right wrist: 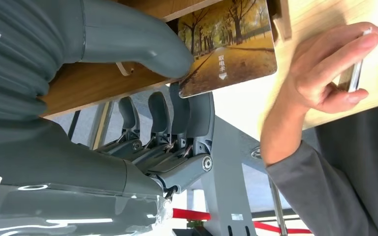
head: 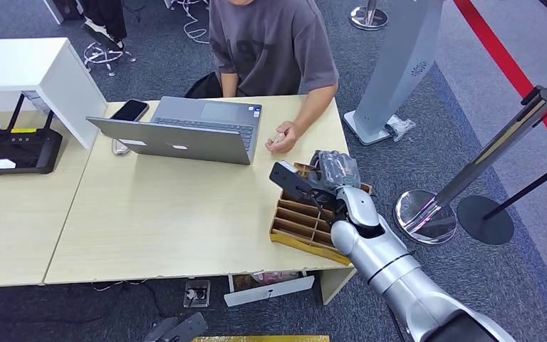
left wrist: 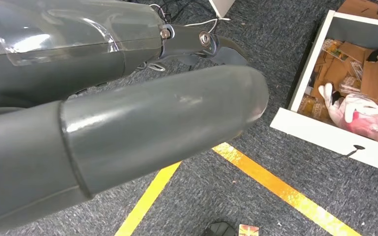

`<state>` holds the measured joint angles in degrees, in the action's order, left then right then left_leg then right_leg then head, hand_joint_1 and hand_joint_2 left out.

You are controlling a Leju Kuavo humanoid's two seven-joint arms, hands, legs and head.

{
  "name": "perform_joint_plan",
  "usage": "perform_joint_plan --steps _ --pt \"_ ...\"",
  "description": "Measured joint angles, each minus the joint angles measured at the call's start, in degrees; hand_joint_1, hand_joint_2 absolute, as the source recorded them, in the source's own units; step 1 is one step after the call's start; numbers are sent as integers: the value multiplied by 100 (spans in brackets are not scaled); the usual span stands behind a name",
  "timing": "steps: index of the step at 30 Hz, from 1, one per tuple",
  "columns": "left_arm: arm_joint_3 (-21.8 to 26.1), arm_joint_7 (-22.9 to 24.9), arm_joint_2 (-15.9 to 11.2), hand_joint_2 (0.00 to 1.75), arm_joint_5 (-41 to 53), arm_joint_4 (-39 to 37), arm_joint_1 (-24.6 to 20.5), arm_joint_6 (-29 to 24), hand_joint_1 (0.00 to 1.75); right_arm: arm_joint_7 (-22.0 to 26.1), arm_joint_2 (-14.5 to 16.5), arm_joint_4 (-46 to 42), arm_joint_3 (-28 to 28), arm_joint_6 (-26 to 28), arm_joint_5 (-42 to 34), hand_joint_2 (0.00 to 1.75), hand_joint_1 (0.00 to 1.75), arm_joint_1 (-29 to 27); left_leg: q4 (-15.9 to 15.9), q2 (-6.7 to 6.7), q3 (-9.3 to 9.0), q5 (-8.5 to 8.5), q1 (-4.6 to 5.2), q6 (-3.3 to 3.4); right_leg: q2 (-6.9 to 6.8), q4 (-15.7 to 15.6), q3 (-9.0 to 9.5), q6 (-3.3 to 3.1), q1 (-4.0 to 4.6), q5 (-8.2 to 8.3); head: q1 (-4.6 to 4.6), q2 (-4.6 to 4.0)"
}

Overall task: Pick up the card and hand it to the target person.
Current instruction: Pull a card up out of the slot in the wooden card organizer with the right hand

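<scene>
Reaching over the wooden organizer: your right arm point(head: 392, 267) comes up past the desk's corner, bent toward the person.
Right hand: the right hand point(head: 331, 174) sits above the far end of the wooden organizer point(head: 306, 224); in the right wrist view the thumb point(right wrist: 142, 46) presses on one face of the card and the dark fingers point(right wrist: 177, 110) curl behind the other, so you have it pinched.
Card: the card point(right wrist: 231, 46), printed with an autumn tree avenue, sticks out beyond the fingertips above the organizer, pointing toward the person's hand; from the head view it is hardly seen.
Person: seated behind the desk point(head: 171, 214) in a grey shirt, with a hand point(head: 283, 137) resting on the desk just beyond the organizer, near the card but apart from it; a small object is between its fingers.
Around the organizer: an open laptop point(head: 185, 128) stands beside it toward the desk's middle, a phone point(head: 129, 110) past that.
Left hand: your left hand point(left wrist: 128, 128) hangs low over grey carpet with yellow floor tape point(left wrist: 270, 184); you cannot tell how its fingers lie.
Below: an open white drawer point(left wrist: 325, 135) of clutter is pulled out under the desk.
</scene>
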<state>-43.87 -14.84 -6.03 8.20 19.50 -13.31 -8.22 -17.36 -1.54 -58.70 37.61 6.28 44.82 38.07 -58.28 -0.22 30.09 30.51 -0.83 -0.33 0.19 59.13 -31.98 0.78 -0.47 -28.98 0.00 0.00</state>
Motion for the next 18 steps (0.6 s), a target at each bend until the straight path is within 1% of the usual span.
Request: perform_joint_plan --steps 9,18 --pt "33 -14 15 0 45 -12 -13 18 0 3 28 29 -47 -15 42 175 108 1 0 -1 1 -1 1 0 -1 0 0 -1 -1 1 0 0" --pt "45 -17 19 0 56 -11 -16 45 0 28 63 67 -69 -6 24 175 115 -3 1 0 0 -2 0 0 0 -1 0 0 0 2 0 0"
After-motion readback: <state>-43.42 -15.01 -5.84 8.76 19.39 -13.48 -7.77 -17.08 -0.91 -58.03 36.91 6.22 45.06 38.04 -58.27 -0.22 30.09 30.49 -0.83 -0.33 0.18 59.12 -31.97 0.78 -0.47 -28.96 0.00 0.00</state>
